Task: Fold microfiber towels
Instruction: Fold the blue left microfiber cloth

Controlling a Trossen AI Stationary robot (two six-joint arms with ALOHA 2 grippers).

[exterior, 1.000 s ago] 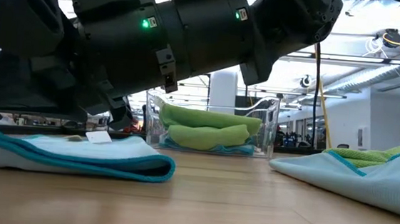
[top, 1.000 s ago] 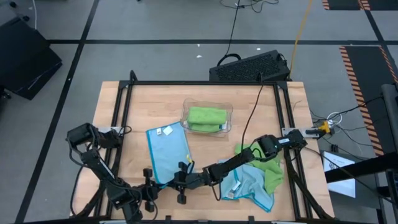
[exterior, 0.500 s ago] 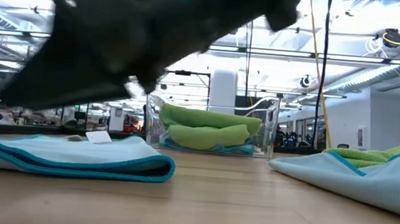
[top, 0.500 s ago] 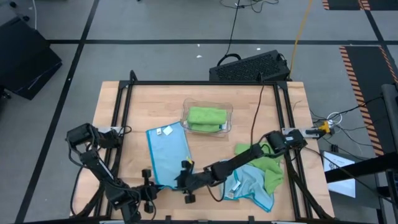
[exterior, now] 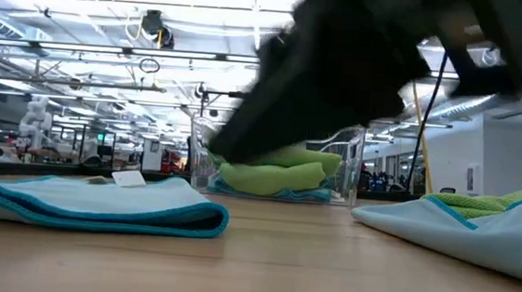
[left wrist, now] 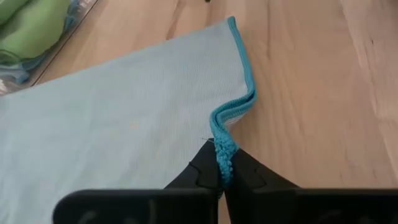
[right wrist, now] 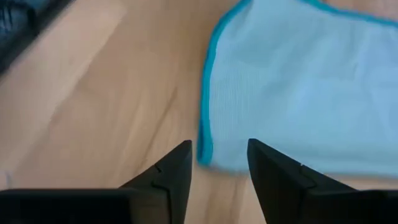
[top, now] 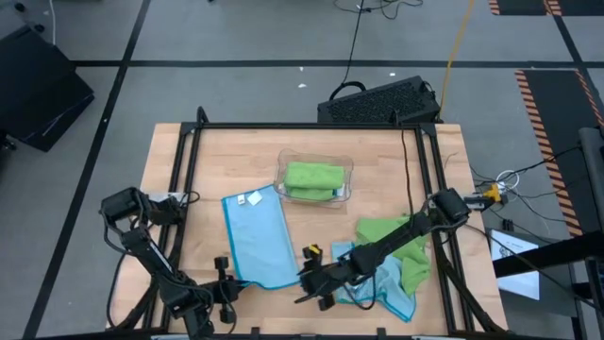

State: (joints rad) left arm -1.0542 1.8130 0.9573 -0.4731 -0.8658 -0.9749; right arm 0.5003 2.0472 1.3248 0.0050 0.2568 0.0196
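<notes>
**Soft blue towel pinned at one corner, folded to a long strip**

The blue towel (top: 257, 238) lies flat on the table (top: 170, 161) in front of the clear tray (top: 345, 177), which already holds a folded green towel (top: 313, 178). It is folded once, so it reads as a tall rectangle; its long axis runs from the table's near edge toward the tray, leaning slightly to the right at the near end. The white tag (top: 251, 198) sits at the far end, close to the tray. In the low view the doubled layer shows a rounded folded edge (exterior: 209, 218) along its side, with teal piping.

The left gripper (left wrist: 222, 171) is clenched on the piped hem at the towel's near corner, and the cloth bunches into a small ridge just ahead of the fingertips. The right gripper (right wrist: 217, 163) has its fingers apart and holds nothing; it hovers low over bare wood between the blue towel and the loose pile (top: 392, 260) of blue and green towels at the right

As a judgement, this cloth is light, limp and somewhat grippy, not fragile. It will sag and drape from any single pinch, and a layer can slip off the one beneath. The best hold looks to be the stitched hem at the corners, taking both layers together, since the piping gives the fingers something firm. A second fold across the long axis would want both near corners carried toward the tag end at the same pace, or the edges may skew
</notes>
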